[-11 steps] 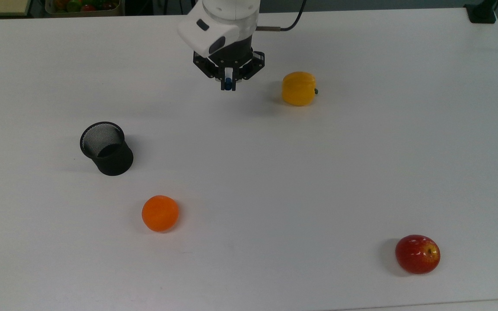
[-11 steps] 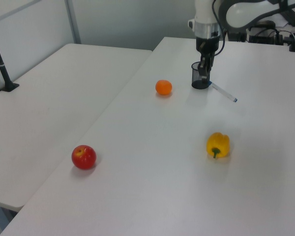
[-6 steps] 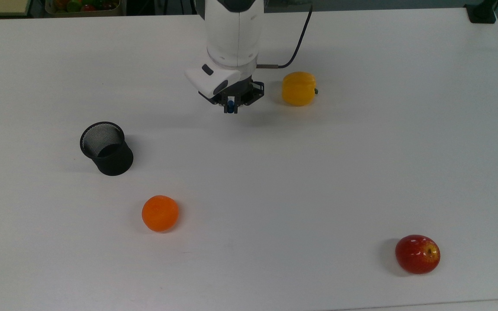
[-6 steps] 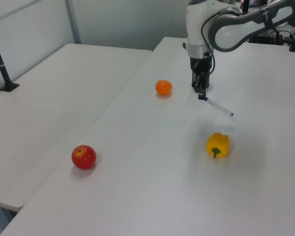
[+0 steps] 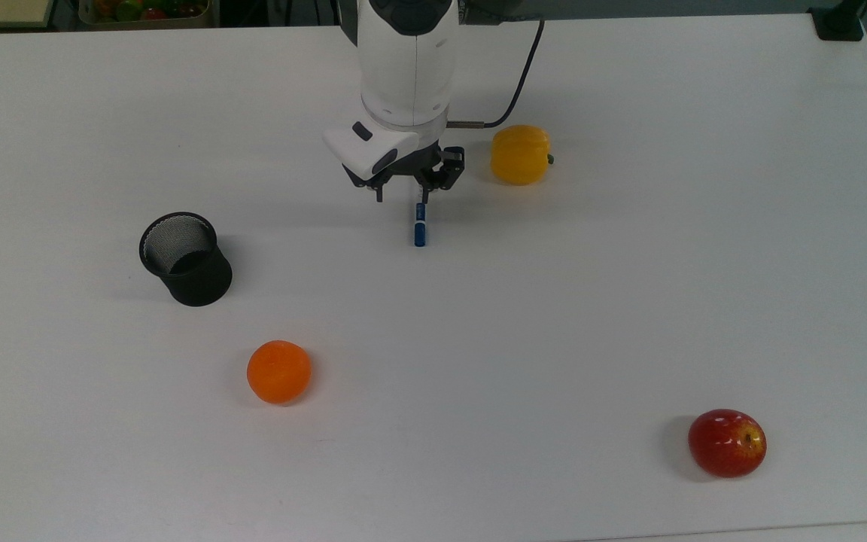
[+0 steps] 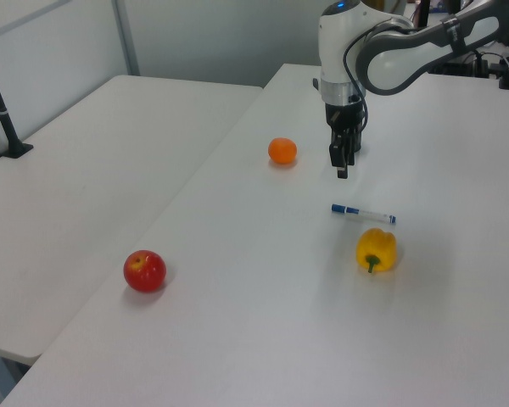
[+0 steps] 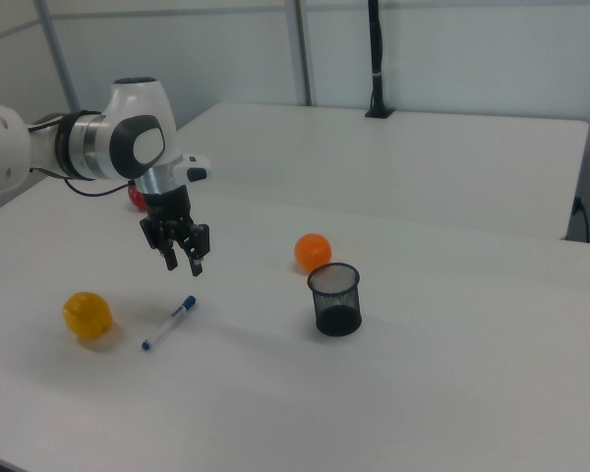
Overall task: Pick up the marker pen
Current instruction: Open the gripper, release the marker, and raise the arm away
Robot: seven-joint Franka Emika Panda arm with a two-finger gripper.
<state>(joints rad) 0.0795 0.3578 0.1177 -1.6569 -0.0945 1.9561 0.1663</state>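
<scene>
- The black wire-mesh cup, a round open-topped cylinder of fine see-through netting, stands upright on the white table; its inside looks bare down to the dark floor in the top view and the right view.
- In the far corner at the top view's left, a grey tray beyond the table's edge holds red and green round pieces, too small to tell apart.
- The slim white marker pen with a blue cap lies flat on the table, loose, just below the gripper in the top view; in the left view it lies just beside the yellow pepper, and in the right view it lies between the pepper and the mesh cup.
- The robot's black two-finger gripper hangs above the marker pen with its fingers spread apart and nothing between them; the right view shows it clear of the table and of the pen.
- The smooth, glossy yellow bell pepper, lobed and blocky with a small green stem, sits near the gripper at the top view's right.
- The matte orange ball-shaped fruit rests near the mesh cup, apart from it.
- The shiny red apple with yellow streaks lies well apart from everything else, low at the top view's right.
- The arm's smooth white casing reaches in from the table's far edge, with a black cable curving beside it.
</scene>
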